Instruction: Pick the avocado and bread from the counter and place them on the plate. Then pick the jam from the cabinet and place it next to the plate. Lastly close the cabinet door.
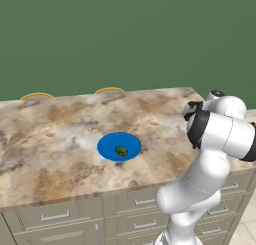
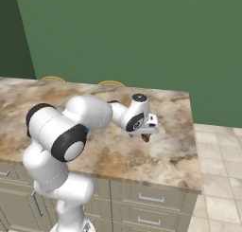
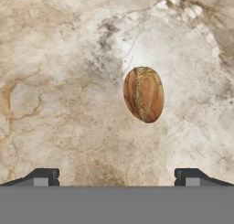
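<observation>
The bright blue plate (image 1: 111, 141) lies on the marbled counter (image 1: 60, 119), with the dark green avocado (image 1: 121, 150) resting on it. Towards the counter's right end the tan-brown bread (image 3: 143, 94) lies on the stone, also seen as the bread (image 2: 146, 137) just under my hand. My gripper (image 3: 117, 177) hovers above it, open, its fingertips (image 3: 43, 176) set wide apart with nothing between them. In the hand view the bread sits a little right of the centre line. The jam, the cabinet and the cabinet door are out of view.
Two yellow-rimmed arcs (image 1: 36, 95) (image 1: 109, 90) show at the counter's back edge against the green wall. Beige drawers (image 1: 55, 216) with silver handles run below the front edge. The counter's right end (image 2: 191, 131) drops to a tiled floor (image 2: 217, 179).
</observation>
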You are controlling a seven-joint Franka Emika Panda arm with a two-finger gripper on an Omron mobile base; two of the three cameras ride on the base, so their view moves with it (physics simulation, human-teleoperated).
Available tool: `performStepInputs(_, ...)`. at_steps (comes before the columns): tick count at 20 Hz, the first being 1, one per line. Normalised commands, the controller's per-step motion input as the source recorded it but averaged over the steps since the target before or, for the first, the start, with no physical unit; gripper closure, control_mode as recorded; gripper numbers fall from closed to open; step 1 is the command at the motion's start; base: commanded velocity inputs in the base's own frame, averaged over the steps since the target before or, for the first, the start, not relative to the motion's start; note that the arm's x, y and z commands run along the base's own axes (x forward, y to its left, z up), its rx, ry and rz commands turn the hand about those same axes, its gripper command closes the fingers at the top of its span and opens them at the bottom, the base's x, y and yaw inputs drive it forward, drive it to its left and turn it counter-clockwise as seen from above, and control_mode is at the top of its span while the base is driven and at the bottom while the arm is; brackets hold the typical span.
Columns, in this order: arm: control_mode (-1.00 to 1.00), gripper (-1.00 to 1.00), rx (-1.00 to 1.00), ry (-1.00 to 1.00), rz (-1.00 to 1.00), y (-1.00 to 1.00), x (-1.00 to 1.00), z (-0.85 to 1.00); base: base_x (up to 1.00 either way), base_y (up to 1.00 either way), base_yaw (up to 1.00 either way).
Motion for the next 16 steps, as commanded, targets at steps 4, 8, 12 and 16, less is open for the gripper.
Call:
performStepInputs(4,-1.00,-1.00,-0.03,0.00,0.04,0.00,0.05,-0.24,0.00,0.00,0.00)
performStepInputs(8,-1.00,-1.00,-0.01,0.00,0.06,0.00,0.08,-0.17,0.00,0.00,0.00)
performStepInputs(12,-1.00,-1.00,-0.01,0.00,0.07,0.00,0.08,-0.14,0.00,0.00,0.00)
performStepInputs(16,-1.00,-1.00,0.00,0.00,0.05,-0.02,0.07,-0.08,0.00,0.00,0.00)
